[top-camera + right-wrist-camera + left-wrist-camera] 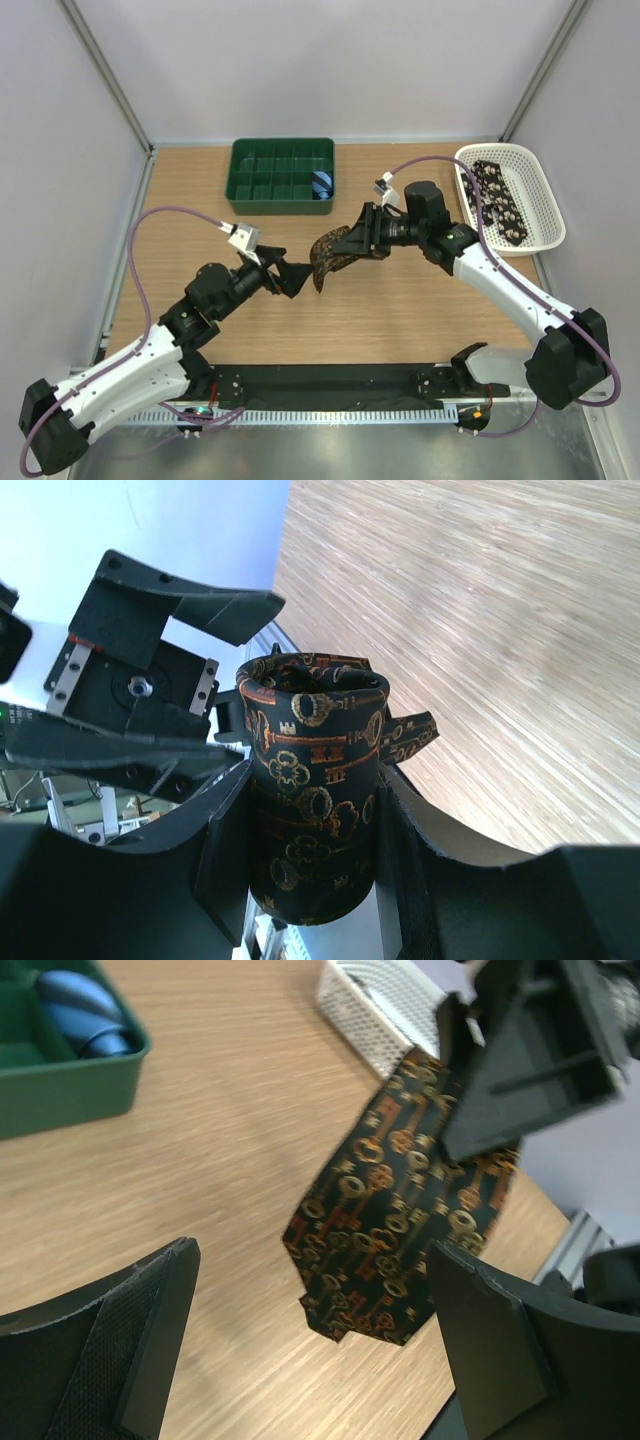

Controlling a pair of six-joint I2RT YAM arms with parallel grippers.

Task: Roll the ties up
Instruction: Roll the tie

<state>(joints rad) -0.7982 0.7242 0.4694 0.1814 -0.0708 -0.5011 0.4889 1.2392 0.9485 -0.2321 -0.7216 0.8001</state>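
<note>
A dark tie [330, 258] with gold and orange key prints is wound into a roll [315, 730] and hangs above the table's middle. My right gripper [356, 243] [312, 810] is shut on that roll, one finger on each side. A loose pointed end [385, 1250] of it hangs down. My left gripper [297, 280] [312, 1290] stands wide open just left of the tie, facing it, with nothing between its fingers. A second tie [500, 203], black with pale spots, lies flat in the white basket [548, 200].
A green divided tray [250, 190] stands at the back centre with a small blue striped roll [322, 184] in its right compartment. The white basket [375, 1010] is at the back right. Bare wooden tabletop [420, 310] lies under both grippers.
</note>
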